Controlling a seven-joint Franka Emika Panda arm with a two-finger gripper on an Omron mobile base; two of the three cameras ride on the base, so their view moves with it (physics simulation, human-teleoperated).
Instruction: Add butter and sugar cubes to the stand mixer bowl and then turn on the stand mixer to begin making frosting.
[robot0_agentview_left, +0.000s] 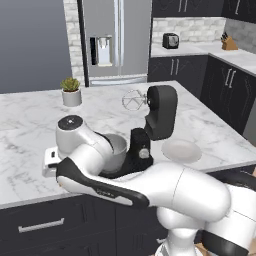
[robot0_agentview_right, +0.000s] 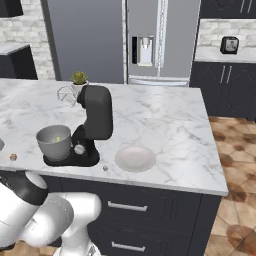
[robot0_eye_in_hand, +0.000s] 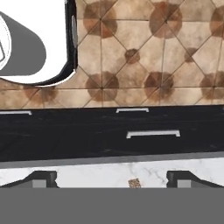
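Note:
The black stand mixer (robot0_agentview_right: 95, 120) stands on the marble island with its head tilted up and its wire whisk (robot0_agentview_right: 66, 95) raised. The grey metal bowl (robot0_agentview_right: 52, 142) sits on its base, and the pale yellow butter (robot0_agentview_right: 59, 139) lies inside. The tan-brown sugar cube (robot0_agentview_right: 13, 157) rests on the counter left of the mixer, near the front edge. In the hand view my gripper (robot0_eye_in_hand: 113, 180) is open high above the marble, with the sugar cube (robot0_eye_in_hand: 134, 183) lying well below its fingertips, nearer the right one. My arm hides part of the bowl (robot0_agentview_left: 119, 146) in the left base view.
A white plate (robot0_agentview_right: 135, 158) lies right of the mixer. A potted plant (robot0_agentview_left: 71, 92) stands at the island's far side. Beyond are the fridge (robot0_agentview_left: 115, 40) and a toaster (robot0_agentview_left: 170, 40). Below the counter edge are dark drawers (robot0_eye_in_hand: 153, 133) and tiled floor.

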